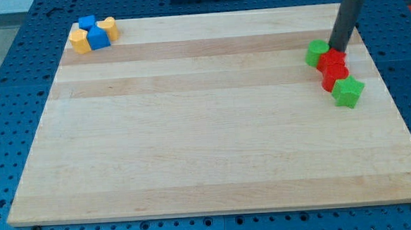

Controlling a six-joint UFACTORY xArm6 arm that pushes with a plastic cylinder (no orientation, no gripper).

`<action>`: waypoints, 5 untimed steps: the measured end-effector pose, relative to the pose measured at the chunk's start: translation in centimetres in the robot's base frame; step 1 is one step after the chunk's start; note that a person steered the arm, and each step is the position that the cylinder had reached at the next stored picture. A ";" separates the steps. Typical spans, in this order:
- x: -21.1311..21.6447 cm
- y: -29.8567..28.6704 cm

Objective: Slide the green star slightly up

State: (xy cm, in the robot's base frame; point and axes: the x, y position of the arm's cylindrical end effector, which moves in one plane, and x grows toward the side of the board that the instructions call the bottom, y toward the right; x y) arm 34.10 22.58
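Observation:
The green star point(348, 92) lies near the board's right edge, at the lower end of a small row of blocks. Up and left of it, touching, sit two red blocks point(334, 75) point(334, 60), one above the other. A second green block point(317, 52) sits at the upper left of that row. My tip point(339, 49) is at the top of the upper red block, just right of the second green block. It is well above the green star and apart from it.
A cluster stands at the board's top left corner: two blue blocks point(86, 23) point(98, 38) and two yellow blocks point(80, 41) point(109, 28). The wooden board point(207, 143) lies on a blue perforated table.

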 end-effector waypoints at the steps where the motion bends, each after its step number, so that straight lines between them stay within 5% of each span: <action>1: -0.1 -1.8; 3: -0.1 -3.4; 5: -3.2 5.4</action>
State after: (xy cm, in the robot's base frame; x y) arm 30.92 28.01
